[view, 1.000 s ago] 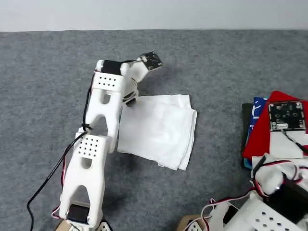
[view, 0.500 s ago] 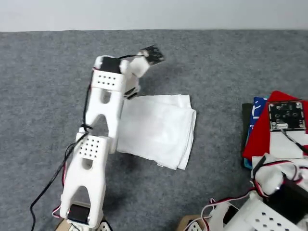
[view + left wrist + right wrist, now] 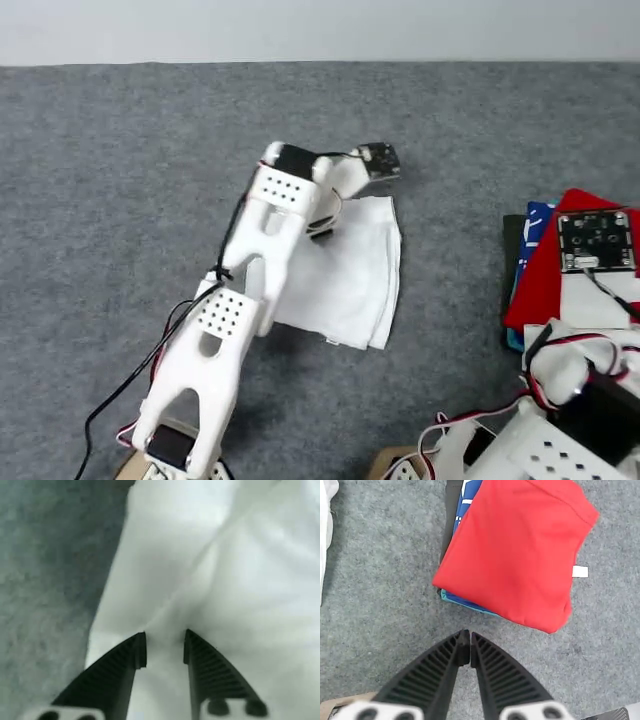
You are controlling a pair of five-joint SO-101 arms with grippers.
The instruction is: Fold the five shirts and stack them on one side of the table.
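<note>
A white shirt (image 3: 350, 280) lies partly folded in the middle of the grey table (image 3: 100, 180). My left gripper (image 3: 322, 228) is over its far edge. In the left wrist view its black fingers (image 3: 135, 655) stand either side of a raised ridge of the white shirt (image 3: 225, 555); the left gripper (image 3: 162, 647) is part open around it. At the right side a folded red shirt (image 3: 540, 280) tops a stack with a blue shirt (image 3: 535, 222) under it. My right gripper (image 3: 470, 650) hangs shut over bare table just in front of the red shirt (image 3: 515, 555), holding nothing.
A dark garment edge (image 3: 511, 240) shows at the left of the stack. Cardboard (image 3: 395, 462) sits at the near edge between the arm bases. Bare carpet lies left of the white shirt and between it and the stack.
The left arm has swung right from the shirt's far left corner toward its middle, and now covers the shirt's left part. The right arm has kept still.
</note>
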